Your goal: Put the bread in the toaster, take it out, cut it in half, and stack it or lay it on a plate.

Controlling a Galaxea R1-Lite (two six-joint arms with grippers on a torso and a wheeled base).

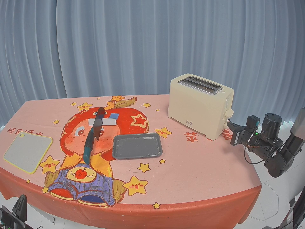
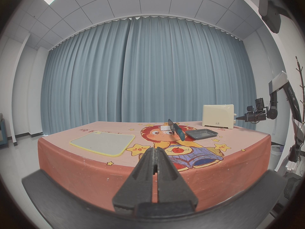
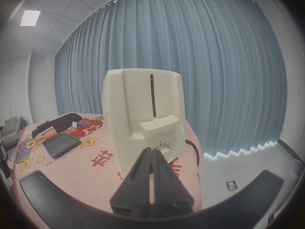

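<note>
A cream toaster [image 1: 200, 104] stands at the back right of the table, two slots in its top. Its lever [image 3: 159, 124] sits low in its slot, above a dial. My right gripper [image 3: 151, 150] is shut and empty, just off the lever end of the toaster [image 3: 143, 112], tips a short way below the lever. In the head view the right gripper [image 1: 229, 123] hangs beside the table's right edge. A knife [image 1: 93, 135] with a teal handle leans on a white holder [image 1: 108, 121]. A grey plate [image 1: 137, 145] lies mid-table. My left gripper [image 2: 155, 150] is shut, off the table's front left edge.
A pale cutting board [image 1: 28, 151] with a yellow rim lies at the table's left end. The orange printed tablecloth [image 1: 197, 172] is bare between plate and toaster. A blue curtain hangs behind. The toaster's cord [image 3: 193, 150] trails off the table's right edge.
</note>
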